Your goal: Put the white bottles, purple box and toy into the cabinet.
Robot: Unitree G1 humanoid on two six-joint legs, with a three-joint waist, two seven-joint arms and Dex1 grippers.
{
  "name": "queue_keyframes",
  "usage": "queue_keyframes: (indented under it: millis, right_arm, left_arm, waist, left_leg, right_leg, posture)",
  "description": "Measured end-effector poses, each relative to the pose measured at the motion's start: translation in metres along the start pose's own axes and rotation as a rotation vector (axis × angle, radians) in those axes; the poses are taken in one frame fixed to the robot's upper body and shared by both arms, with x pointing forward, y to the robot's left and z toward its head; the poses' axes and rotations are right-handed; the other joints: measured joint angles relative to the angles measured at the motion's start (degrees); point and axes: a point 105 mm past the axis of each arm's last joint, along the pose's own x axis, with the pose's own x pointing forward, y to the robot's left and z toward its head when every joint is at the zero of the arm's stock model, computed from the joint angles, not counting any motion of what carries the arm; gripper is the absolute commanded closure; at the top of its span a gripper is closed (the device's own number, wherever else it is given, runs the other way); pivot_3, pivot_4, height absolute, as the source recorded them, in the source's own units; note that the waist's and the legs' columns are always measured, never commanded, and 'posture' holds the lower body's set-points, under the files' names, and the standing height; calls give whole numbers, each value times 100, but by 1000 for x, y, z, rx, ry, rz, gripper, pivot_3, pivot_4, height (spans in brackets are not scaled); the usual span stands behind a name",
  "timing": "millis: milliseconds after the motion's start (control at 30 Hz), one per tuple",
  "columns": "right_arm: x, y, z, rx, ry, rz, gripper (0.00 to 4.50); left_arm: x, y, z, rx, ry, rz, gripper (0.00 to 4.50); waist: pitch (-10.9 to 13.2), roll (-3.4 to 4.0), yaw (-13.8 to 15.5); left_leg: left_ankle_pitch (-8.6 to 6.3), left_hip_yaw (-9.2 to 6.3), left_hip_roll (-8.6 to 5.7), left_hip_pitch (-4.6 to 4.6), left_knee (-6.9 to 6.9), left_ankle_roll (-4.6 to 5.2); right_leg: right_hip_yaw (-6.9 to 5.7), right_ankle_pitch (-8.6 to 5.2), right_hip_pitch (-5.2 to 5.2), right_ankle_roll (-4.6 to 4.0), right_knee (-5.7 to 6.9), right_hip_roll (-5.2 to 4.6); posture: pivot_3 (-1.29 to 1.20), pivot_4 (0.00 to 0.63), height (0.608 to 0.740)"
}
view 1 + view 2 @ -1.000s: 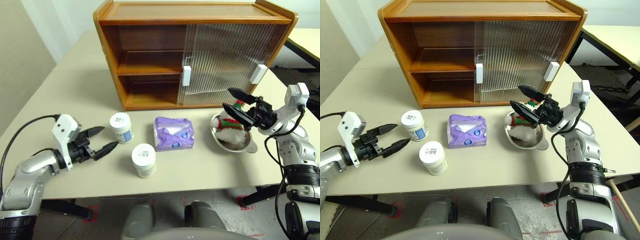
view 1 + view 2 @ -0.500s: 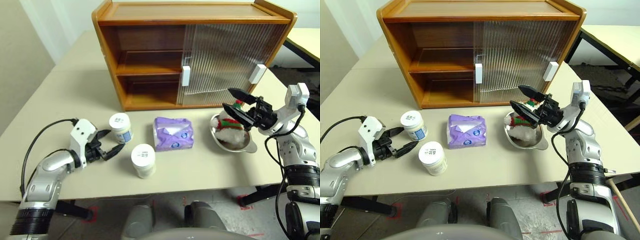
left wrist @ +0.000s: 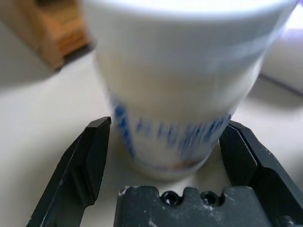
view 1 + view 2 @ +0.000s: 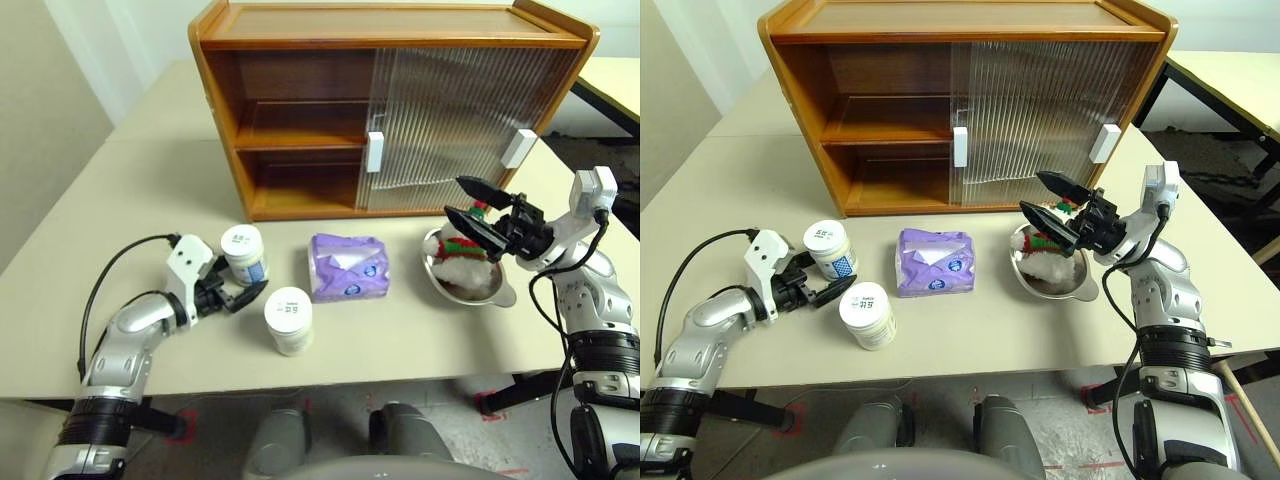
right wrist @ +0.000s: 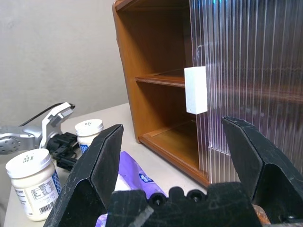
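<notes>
My left end effector (image 4: 243, 291) sits low over the counter (image 4: 150, 190) with its two black fingers spread wide on either side of the far bottle (image 4: 243, 255); the wrist view has that bottle standing between the fingers, a gap on each side, so nothing is gripped yet. The near bottle (image 4: 288, 319) stands upright just right of that end effector, close to the counter's near edge. The purple box (image 4: 347, 266) lies at the middle of the counter, right of both bottles and apart from them. Farther right the toy (image 4: 462, 252) sits in its metal bowl (image 4: 500, 294), partly hidden behind my right end effector (image 4: 470, 205), which hangs above it with fingers wide and empty. At the far side the cabinet (image 4: 300, 25) stands with its left half open, both shelves there bare, and its two ribbed doors (image 4: 460, 110) slid across the right half. By my reading the job is barely begun: all four items are on the counter and none is inside the cabinet. The first grasp, on the far bottle, looks to be the step in hand; left after it are the second bottle, the box and the toy.
</notes>
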Motion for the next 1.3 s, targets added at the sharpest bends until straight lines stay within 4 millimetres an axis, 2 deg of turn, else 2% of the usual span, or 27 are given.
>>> queue_keyframes:
  millis: [167,233,333,600,767,1067,1167,1300]
  right_arm:
    - [0,0,0,1,0,0,0]
    - [-1,1,-1,1,1,-1,0]
    - [-1,1,-1,1,2,-1,0]
    - [-1,1,0,-2,2,0,0]
    - [-1,1,0,-2,2,0,0]
    - [2,1,3,-12,-5,8,0]
    - [3,1,2,-10,-6,9,0]
    - [2,1,0,-9,-3,6,0]
  left_arm:
    - [10,0,10,10,-20,-3,38]
    - [13,1,10,1,-6,8,408]
    - [13,1,6,-30,22,15,1324]
    - [4,-4,5,-28,55,7,1338]
    - [5,-3,8,-48,36,27,1338]
    - [21,11,81,28,-147,88,1338]
    - [30,11,94,27,-159,95,1338]
    - [47,3,98,16,-155,87,1338]
  waist:
    - [0,0,-10]
    - [0,0,-10]
    - [0,0,-14]
    - [0,0,-57]
    - [1,-2,-37]
    - [6,-10,2]
    - [6,-10,1]
    - [6,-10,-8]
  left_leg:
    - [0,1,-2,1,0,1]
    - [1,0,-2,1,0,2]
    - [1,0,-2,1,0,2]
    - [1,0,2,2,-3,1]
    - [0,-2,1,0,-2,0]
    - [1,-5,-7,-8,-1,3]
    - [4,-7,-7,-12,-1,6]
    - [5,-9,-7,-13,-1,9]
  right_leg:
    - [2,1,1,2,0,9]
    - [1,1,1,2,0,14]
    - [0,1,1,2,0,15]
    - [3,0,0,1,-2,7]
    - [1,0,0,2,-2,2]
    - [-5,6,2,10,-11,22]
    - [-5,9,2,15,-15,29]
    - [-4,13,2,14,-15,33]
  posture:
    - [118,12,740]
    - [118,12,740]
    - [118,12,740]
    - [118,12,740]
    - [129,8,740]
    - [123,3,740]
    - [116,4,740]
    - [109,6,740]
